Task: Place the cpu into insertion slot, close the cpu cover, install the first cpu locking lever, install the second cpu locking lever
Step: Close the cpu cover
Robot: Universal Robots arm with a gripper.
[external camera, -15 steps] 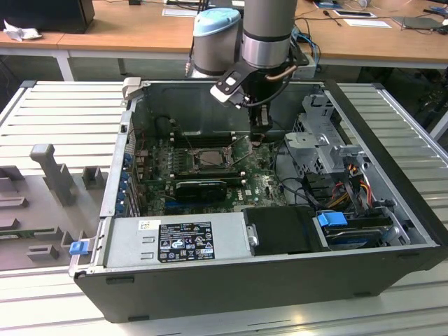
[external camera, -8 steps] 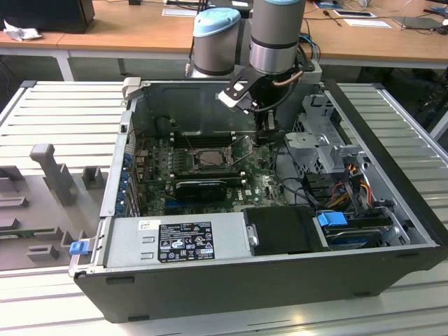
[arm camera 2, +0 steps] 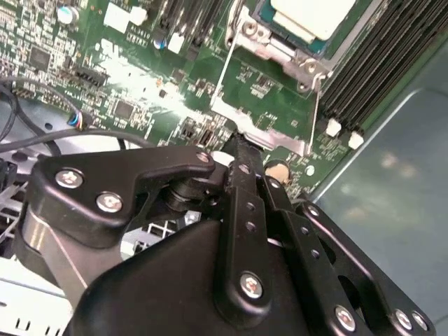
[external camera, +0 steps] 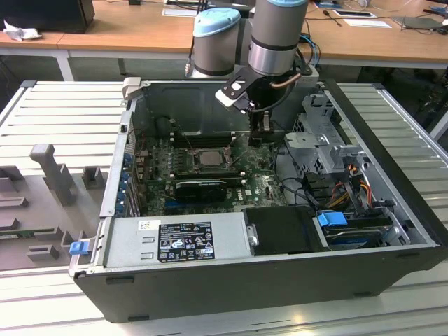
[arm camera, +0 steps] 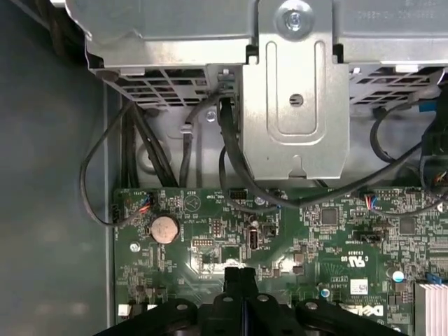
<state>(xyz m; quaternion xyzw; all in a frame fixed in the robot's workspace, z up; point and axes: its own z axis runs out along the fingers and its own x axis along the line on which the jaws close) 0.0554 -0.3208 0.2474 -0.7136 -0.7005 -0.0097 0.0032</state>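
Slatted metal table (external camera: 56, 112) is carrying the open computer case (external camera: 231, 280) on its side. I judge that is so the green motherboard (external camera: 157, 164) is facing up for the arm.

- The cpu (external camera: 210, 158) is sitting flat in the insertion slot (external camera: 210, 148), pale face up, so I am counting placement as done. It is also showing in the second wrist view (arm camera 2: 308, 15).
- The cpu cover (arm camera 2: 276, 50) is edging the chip as a silver frame. I cannot tell whether it is fully down.
- The gripper (external camera: 255, 136) is hanging just beside the insertion slot, on the exterior view's right of it, low over the board. Its fingers (arm camera: 232, 280) are pressed together with nothing between them. I am reading that as a slim tip for pushing metal parts, not for grasping.
- A metal drive bracket (arm camera: 294, 105) is standing farther from the insertion slot than the gripper.
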